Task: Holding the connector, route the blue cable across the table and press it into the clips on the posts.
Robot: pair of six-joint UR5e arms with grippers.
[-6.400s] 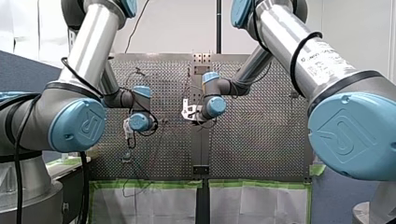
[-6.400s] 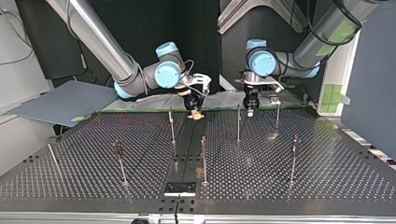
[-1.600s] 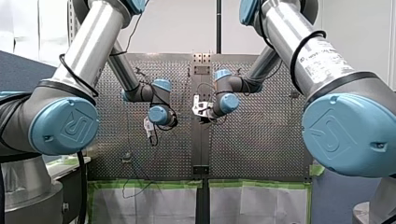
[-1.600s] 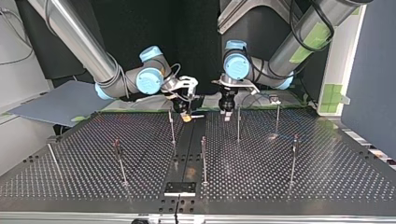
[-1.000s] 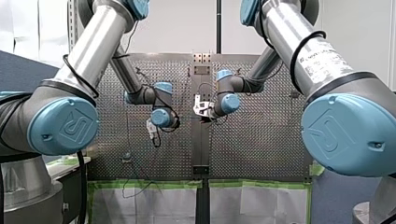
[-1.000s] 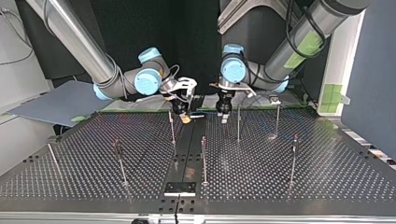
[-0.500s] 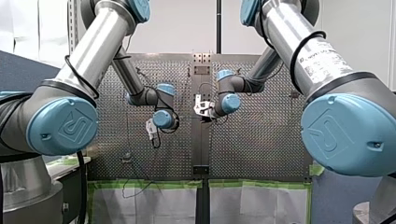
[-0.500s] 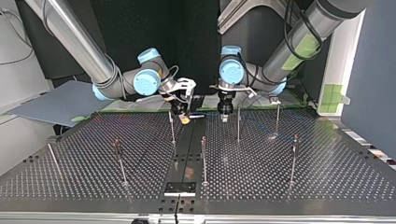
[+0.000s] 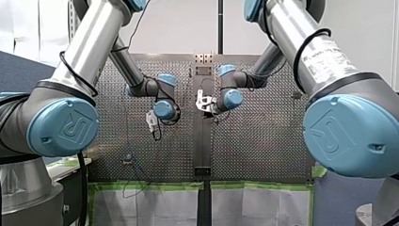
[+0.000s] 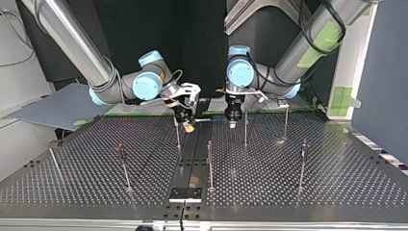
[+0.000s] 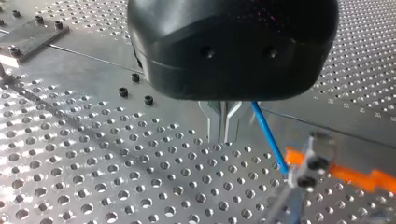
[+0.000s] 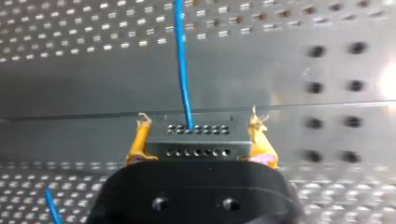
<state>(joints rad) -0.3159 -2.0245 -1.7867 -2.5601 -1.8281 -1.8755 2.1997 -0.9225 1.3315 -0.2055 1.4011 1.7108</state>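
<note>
**Dark rectangular connector (image 12: 196,144) held fast, with a thin blue cable (image 12: 181,60) running from it to a clip**
The connector, dotted with rows of small holes, sits level between the yellow pads (image 12: 139,144) of my right gripper (image 12: 197,133). The cable leaves its far face and runs straight away. In the left wrist view it slants down to a small metal clip (image 11: 308,163) with an orange part, on a thin post (image 11: 286,205).

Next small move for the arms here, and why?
Probably my left gripper nudges the blue cable down into the post's clip. The cable runs from the connector, clamped in my right gripper, past my left gripper to that clip; whether it is seated is unclear.
</note>
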